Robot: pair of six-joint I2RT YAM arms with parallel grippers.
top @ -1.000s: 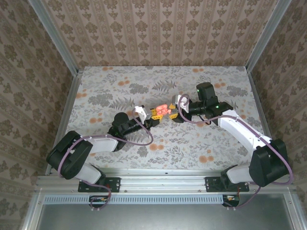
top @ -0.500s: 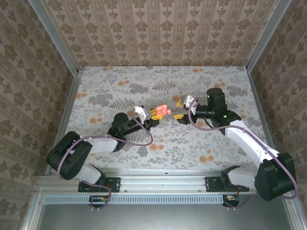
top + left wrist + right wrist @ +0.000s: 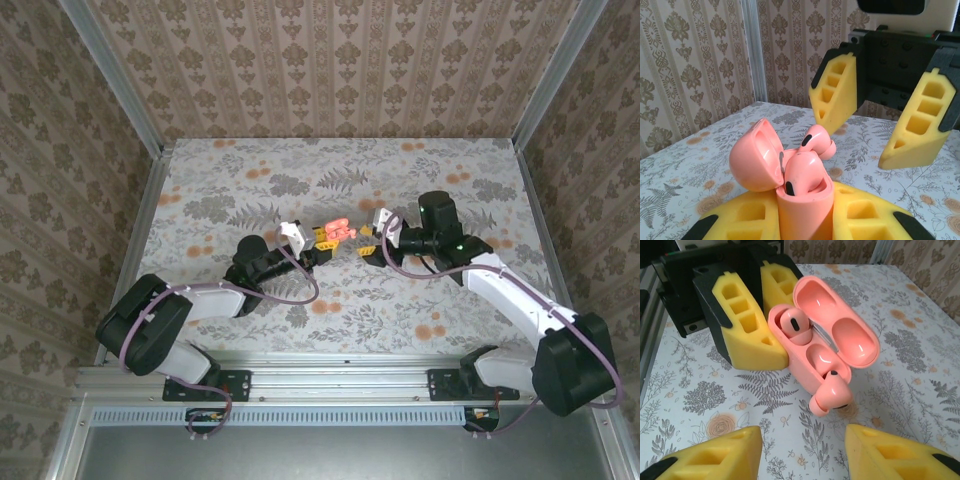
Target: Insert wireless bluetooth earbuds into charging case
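A tabletop (image 3: 250, 170) covered in grey-and-orange floral print sits enclosed by walls (image 3: 330, 60) of beige damask-striped paper, framed by slanting aluminium posts (image 3: 110, 75) and a near-edge metal rail (image 3: 340, 380).

Case (image 3: 840, 335) between left fingers (image 3: 742, 330); one earbud (image 3: 791, 320) inside, second earbud (image 3: 831, 395) at rim

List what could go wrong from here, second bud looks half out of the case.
1. The loose earbud hangs off the rim of the charging case, and its well looks empty. A nudge could drop it onto the table.
2. The right gripper is open and facing it. An off-axis push could wedge the bud crooked.
3. The left gripper holds only the case's lower body, so a hard push may twist it.
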